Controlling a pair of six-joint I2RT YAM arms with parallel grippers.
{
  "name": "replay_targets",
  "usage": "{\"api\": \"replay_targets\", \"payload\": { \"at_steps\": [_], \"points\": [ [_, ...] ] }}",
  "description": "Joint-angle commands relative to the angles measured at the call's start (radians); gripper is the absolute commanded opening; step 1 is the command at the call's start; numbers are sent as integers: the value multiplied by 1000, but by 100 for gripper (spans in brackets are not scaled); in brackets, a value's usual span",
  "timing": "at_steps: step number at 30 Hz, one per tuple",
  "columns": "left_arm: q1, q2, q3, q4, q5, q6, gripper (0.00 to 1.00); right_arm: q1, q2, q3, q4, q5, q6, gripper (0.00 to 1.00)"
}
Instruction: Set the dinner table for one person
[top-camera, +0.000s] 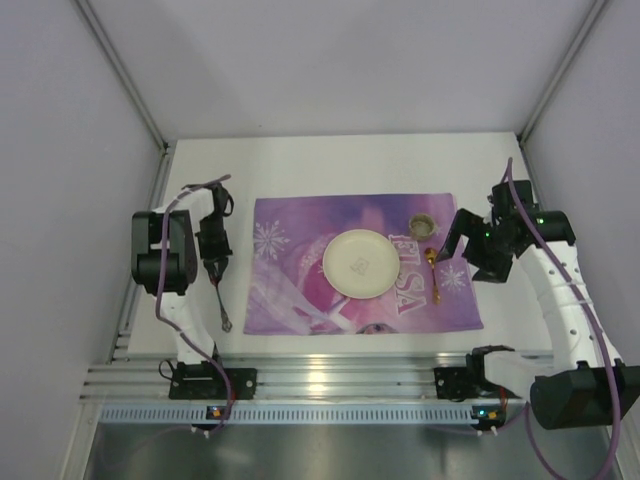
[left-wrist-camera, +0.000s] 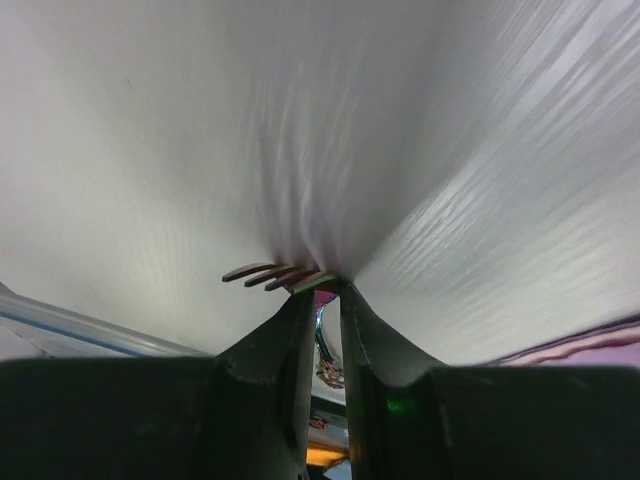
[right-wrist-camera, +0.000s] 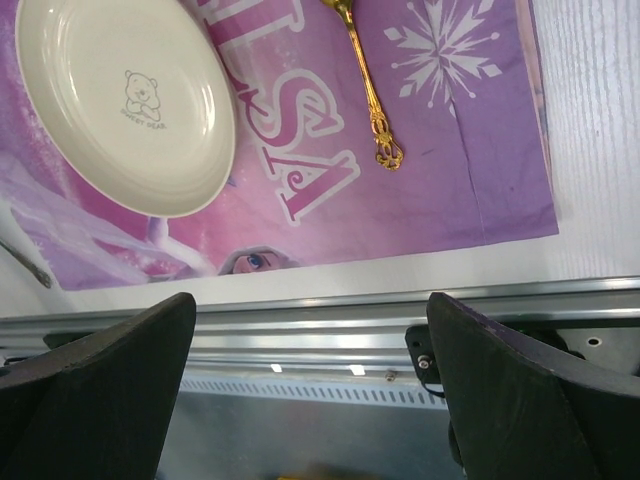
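Now you're on the fork (left-wrist-camera: 268, 274) step: left gripper (left-wrist-camera: 325, 290) pinches it tight, table (top-camera: 350, 160) just beneath, placemat (top-camera: 300, 290) close on its right. Right gripper (right-wrist-camera: 310, 310) is spread wide, empty. Next move: lay the fork flat, let go.

Placemat (top-camera: 290, 290): was purple, with white snowflakes
Plate (top-camera: 359, 263): was cream, with small bear print
Spoon (top-camera: 434, 275): was gold
Counter (top-camera: 330, 165): was white

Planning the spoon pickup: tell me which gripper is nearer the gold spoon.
Right. The right gripper hangs open just right of the gold spoon; the left gripper is beyond the left edge of the placemat, shut on a fork.
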Motion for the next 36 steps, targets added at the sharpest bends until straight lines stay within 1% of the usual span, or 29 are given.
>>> {"api": "replay_targets", "payload": {
  "at_steps": [1, 3, 4, 8, 9, 13, 16, 19, 22, 23, 24, 26, 28, 36],
  "points": [
    [13, 104, 112, 277, -45, 2, 22, 12, 4, 53, 29, 22, 16, 100],
    [11, 127, 167, 276, -41, 16, 22, 12, 8, 57, 29, 28, 19, 100],
    [13, 137, 222, 277, -38, 19, 22, 12, 9, 57, 29, 30, 19, 100],
    [11, 167, 359, 245, 19, 14, 22, 11, 15, 57, 35, 31, 28, 100],
    [13, 162, 399, 234, 36, 13, 22, 12, 14, 54, 40, 27, 34, 100],
    [13, 90, 441, 223, 96, 7, 25, 12, 1, 37, 55, 22, 43, 100],
    [13, 23, 441, 214, 123, 16, 27, 12, -12, 16, 64, 20, 47, 100],
    [13, -34, 430, 204, 124, 45, 33, 12, -23, -5, 72, 16, 45, 100],
    [18, -57, 403, 207, 76, 88, 59, 12, -32, -13, 75, 14, 47, 100],
    [21, -54, 395, 211, 73, 95, 64, 12, -35, -13, 75, 14, 47, 100],
    [31, -51, 389, 211, 71, 99, 71, 12, -35, -13, 77, 14, 47, 100],
    [39, -44, 358, 226, 47, 115, 73, 14, -43, -6, 70, 17, 45, 100],
    [45, -33, 320, 263, 30, 128, 73, 12, -49, 2, 54, 25, 43, 100],
    [51, 32, 228, 369, 45, 155, 72, 12, -87, -9, 1, 57, 39, 100]
  ]
}}
